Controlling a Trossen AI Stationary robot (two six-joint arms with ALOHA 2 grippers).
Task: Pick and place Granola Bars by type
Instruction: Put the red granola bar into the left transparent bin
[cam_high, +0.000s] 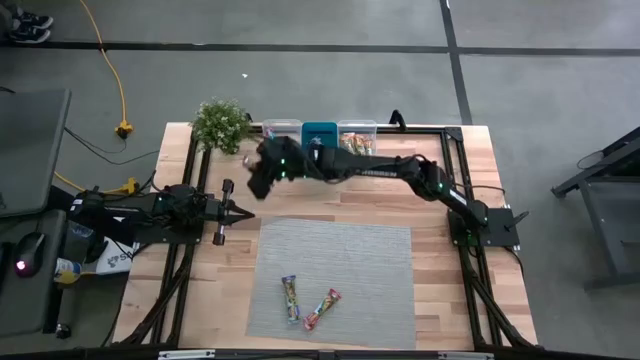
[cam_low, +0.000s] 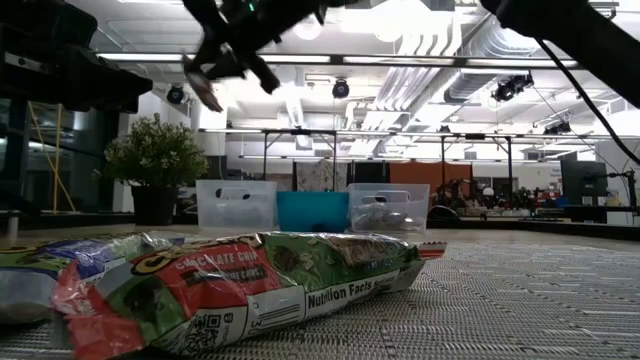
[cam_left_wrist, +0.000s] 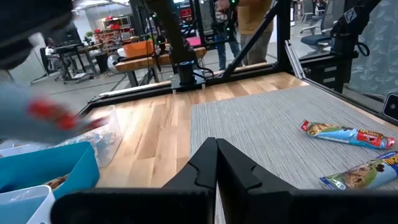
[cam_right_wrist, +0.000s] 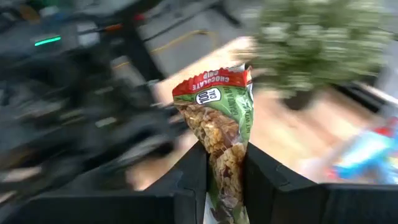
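The right claw (cam_right_wrist: 221, 168) was closed on a green-and-red granola bar (cam_right_wrist: 219, 127), pinching its lower part so the bar stood lengthwise straight out past the fingers, the red end seam farthest from the claw. From above, that claw (cam_high: 262, 172) hung over the bare wood at the far side of the table (cam_high: 450, 250), just in front of the row of bins: a clear bin (cam_high: 281, 129), a teal bin (cam_high: 319, 132) and a second clear bin (cam_high: 357, 134) with bars in it. A potted plant (cam_high: 221, 124) stood at the far left corner, close beside the first bin.

Two more granola bars lay on the grey mat (cam_high: 340, 250) near its front edge. One (cam_high: 290, 298) ran nearly front to back; the other (cam_high: 322, 308) lay slantwise just beside it, their near ends close together. The rest of the mat lay open around them.

The left claw (cam_high: 236, 211) waited at the mat's left edge, fingers pressed together with nothing between them, pointing across the table.
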